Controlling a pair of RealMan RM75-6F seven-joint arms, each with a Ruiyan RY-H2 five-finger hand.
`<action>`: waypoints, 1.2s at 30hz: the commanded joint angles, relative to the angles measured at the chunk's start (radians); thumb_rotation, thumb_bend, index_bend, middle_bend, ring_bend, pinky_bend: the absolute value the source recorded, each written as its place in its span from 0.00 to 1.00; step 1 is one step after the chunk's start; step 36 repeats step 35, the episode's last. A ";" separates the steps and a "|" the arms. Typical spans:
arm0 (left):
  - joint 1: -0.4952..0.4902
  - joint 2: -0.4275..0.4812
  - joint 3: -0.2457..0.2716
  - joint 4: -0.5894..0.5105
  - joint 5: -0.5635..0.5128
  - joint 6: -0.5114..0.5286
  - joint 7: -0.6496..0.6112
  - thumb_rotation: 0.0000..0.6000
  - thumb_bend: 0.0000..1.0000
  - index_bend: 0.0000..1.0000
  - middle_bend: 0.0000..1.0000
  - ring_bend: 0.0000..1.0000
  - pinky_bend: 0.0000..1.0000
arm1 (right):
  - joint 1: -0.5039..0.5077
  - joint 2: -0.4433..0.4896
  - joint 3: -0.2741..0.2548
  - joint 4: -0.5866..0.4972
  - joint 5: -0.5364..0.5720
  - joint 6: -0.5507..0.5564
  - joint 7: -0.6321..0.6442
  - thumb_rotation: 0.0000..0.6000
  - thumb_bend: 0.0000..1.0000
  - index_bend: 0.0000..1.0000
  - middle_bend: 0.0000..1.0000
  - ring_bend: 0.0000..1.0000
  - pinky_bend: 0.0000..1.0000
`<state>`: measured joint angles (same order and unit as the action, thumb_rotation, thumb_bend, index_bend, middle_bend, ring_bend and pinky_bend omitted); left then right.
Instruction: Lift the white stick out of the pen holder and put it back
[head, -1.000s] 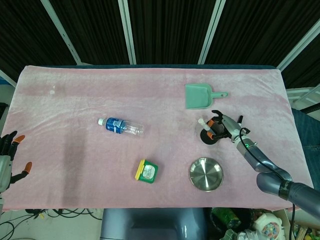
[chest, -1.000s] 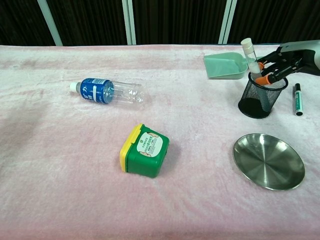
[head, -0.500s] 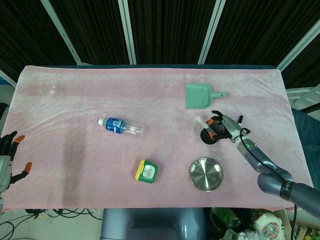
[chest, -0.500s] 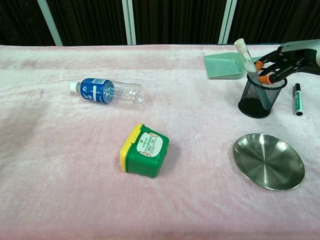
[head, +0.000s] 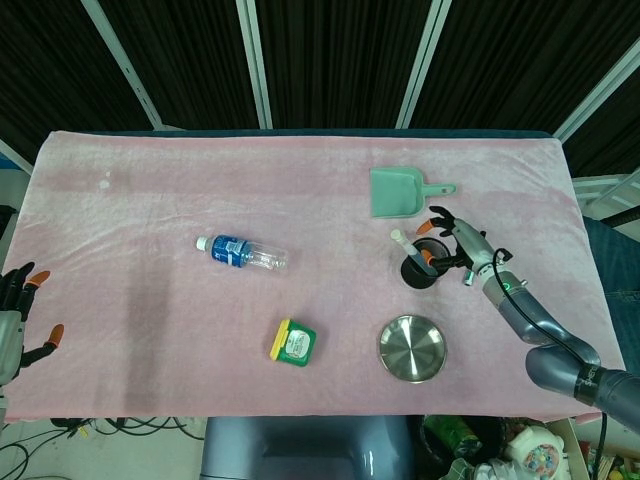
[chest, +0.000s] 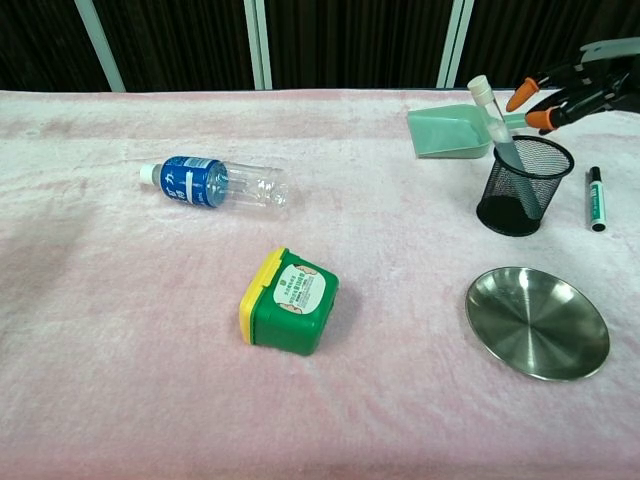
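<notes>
Your right hand (chest: 585, 85) had its orange-tipped fingers (chest: 513, 101) spread apart and held nothing; in the chest view it hung just above and behind the rim of the pen holder (chest: 523, 186), clear of it. The white stick (chest: 491, 112) stood inside that black mesh holder, leaning toward the robot's left with its top poking out over the rim, and nothing touched it. In the head view the same hand (head: 458, 241) sat just beside the pen holder (head: 420, 270), with the stick (head: 404, 243) slanting up out of it.

A black-capped marker (chest: 596, 198) lay on the pink counter (chest: 120, 330) just right of the holder. The green dustpan (chest: 450, 131) rested behind it, the steel dish (chest: 537, 321) in front. Further left lay the green box with a yellow lid (chest: 288, 301) and the plastic bottle (chest: 215, 183) on its side.

Your left hand (head: 18, 320) showed at the far left edge of the head view, off the counter, fingers apart and holding nothing.
</notes>
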<state>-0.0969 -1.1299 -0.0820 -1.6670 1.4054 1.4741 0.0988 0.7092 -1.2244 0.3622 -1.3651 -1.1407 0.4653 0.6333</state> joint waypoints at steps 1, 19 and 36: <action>0.000 0.000 0.000 -0.001 -0.001 0.000 0.000 1.00 0.33 0.12 0.02 0.00 0.00 | -0.035 0.058 0.030 -0.051 -0.034 0.026 0.063 1.00 0.35 0.35 0.04 0.15 0.20; -0.001 -0.001 -0.002 0.005 0.015 0.012 -0.008 1.00 0.33 0.12 0.02 0.00 0.00 | -0.479 0.197 -0.158 -0.298 -0.403 0.813 -0.497 1.00 0.26 0.08 0.03 0.15 0.17; -0.001 0.007 0.003 0.011 0.038 0.018 -0.025 1.00 0.33 0.12 0.02 0.00 0.00 | -0.642 0.081 -0.310 -0.175 -0.497 1.036 -0.709 1.00 0.27 0.04 0.03 0.15 0.17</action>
